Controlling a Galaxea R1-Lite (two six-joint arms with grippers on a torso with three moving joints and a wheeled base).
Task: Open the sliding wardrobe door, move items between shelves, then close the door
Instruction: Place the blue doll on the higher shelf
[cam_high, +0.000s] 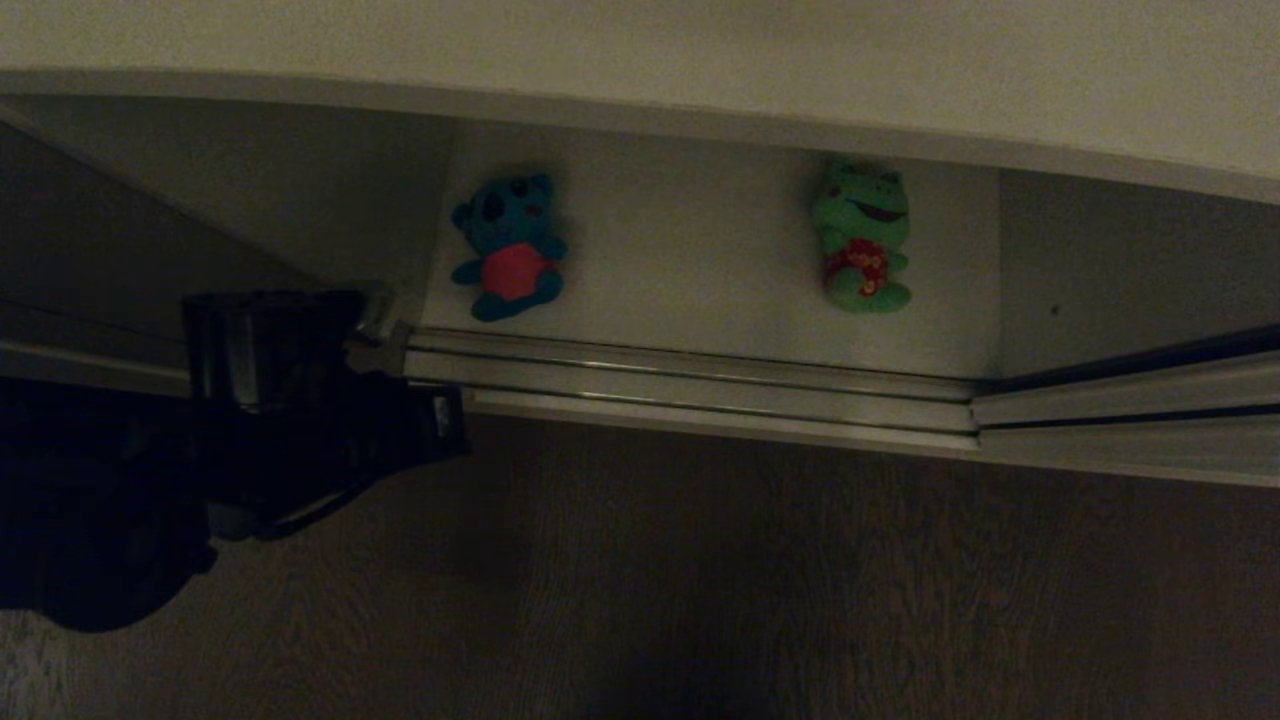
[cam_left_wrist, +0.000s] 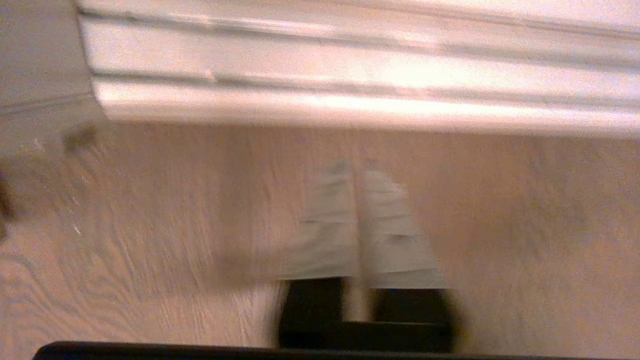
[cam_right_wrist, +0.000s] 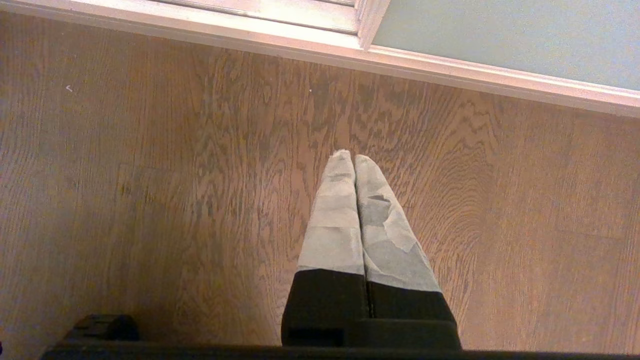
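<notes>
left arm (cam_high: 200, 440): showing only as a dark mass, its outline running off the head view's left edge
left gripper (cam_left_wrist: 357, 167): smearing in its wrist view; gap between the fingers not readable
floor track (cam_high: 690, 375): its left end lying behind the arm
sliding wardrobe door (cam_right_wrist: 505, 40): being cut by the right wrist view's top and right edges

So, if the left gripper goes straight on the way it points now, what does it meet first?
Probably the pale metal sliding track at the foot of the wardrobe. The left gripper points over bare wooden floor towards it, with nothing between. Depth is unclear, so it may touch the floor first.
</notes>
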